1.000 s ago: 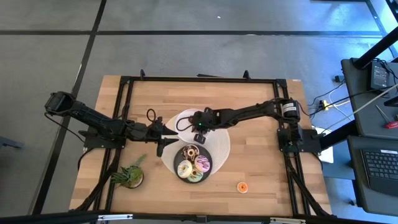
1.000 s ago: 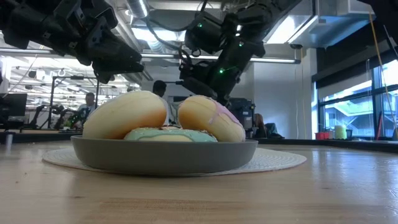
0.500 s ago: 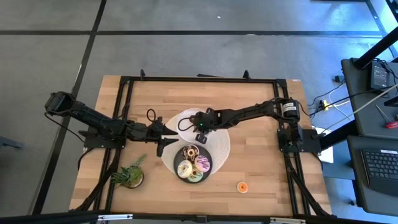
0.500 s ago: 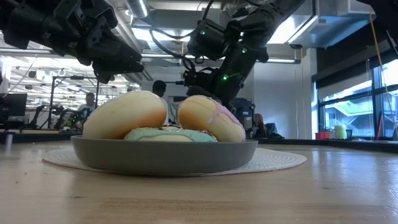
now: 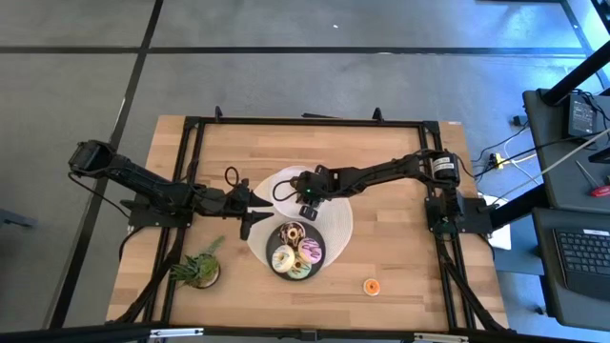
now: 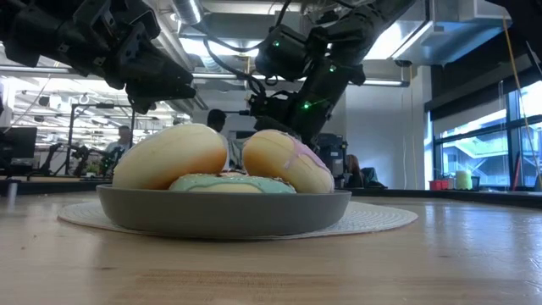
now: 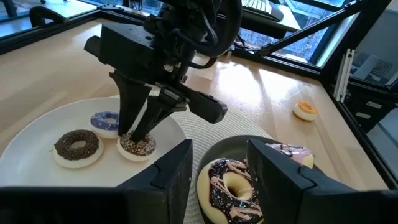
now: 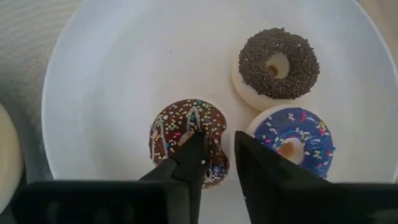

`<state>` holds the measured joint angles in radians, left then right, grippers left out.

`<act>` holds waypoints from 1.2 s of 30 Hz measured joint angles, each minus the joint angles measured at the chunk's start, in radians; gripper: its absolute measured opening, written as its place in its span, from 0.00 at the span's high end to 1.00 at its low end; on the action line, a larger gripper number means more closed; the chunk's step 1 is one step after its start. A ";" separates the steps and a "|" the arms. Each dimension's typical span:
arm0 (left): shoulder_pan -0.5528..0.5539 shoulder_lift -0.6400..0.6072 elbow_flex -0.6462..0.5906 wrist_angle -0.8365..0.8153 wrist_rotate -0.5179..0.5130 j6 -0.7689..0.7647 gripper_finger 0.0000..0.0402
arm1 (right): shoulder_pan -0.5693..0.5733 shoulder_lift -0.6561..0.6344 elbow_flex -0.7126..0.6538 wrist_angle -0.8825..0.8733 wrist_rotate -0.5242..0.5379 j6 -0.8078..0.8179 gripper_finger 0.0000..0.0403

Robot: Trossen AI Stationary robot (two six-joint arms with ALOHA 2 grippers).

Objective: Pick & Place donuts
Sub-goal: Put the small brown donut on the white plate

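Observation:
On the white plate [image 8: 112, 74] lie three small donuts: a brown sprinkled one [image 8: 186, 134], a chocolate-topped cream one [image 8: 278, 65] and a purple one [image 8: 292, 146]. My right gripper [image 8: 217, 140] stands on the brown one from above and is opening around it. The dark grey plate [image 5: 319, 259] holds the larger chocolate [image 5: 292, 233], cream [image 5: 282, 257], pink [image 5: 311, 251] and green [image 5: 298, 271] donuts. A tiny orange donut [image 5: 371, 285] lies on the bare wood near the table's near edge. My left gripper [image 7: 217, 155] hangs open above the mat, left of both plates. My right gripper straddles the brown sprinkled donut's rim [image 8: 219, 149] on the side toward the purple one. One finger [image 8: 194, 146] stands in or at the hole, the other [image 8: 245, 146] outside the rim. The fingers come steeply from above. The donut lies flat on the white plate.
A round woven mat [image 5: 339, 224] lies under both plates. A small potted plant [image 5: 200, 270] stands near the table's near-left corner. A black frame [image 5: 315, 122] runs along the table's edges. Bare wood shows to the right of the mat.
In the first half second my right gripper sank toward the white plate and shifted slightly toward the table's right. Since then it has kept still over the brown donut.

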<state>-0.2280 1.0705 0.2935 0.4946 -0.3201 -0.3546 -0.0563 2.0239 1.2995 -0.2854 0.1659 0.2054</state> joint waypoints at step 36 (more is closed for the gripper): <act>0.004 0.015 0.000 0.003 -0.066 0.045 0.63 | 0.000 -0.011 0.014 -0.004 0.028 -0.002 0.67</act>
<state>-0.2245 1.0856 0.2932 0.4973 -0.3865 -0.3093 -0.0559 2.0125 1.3136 -0.2896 0.1936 0.2035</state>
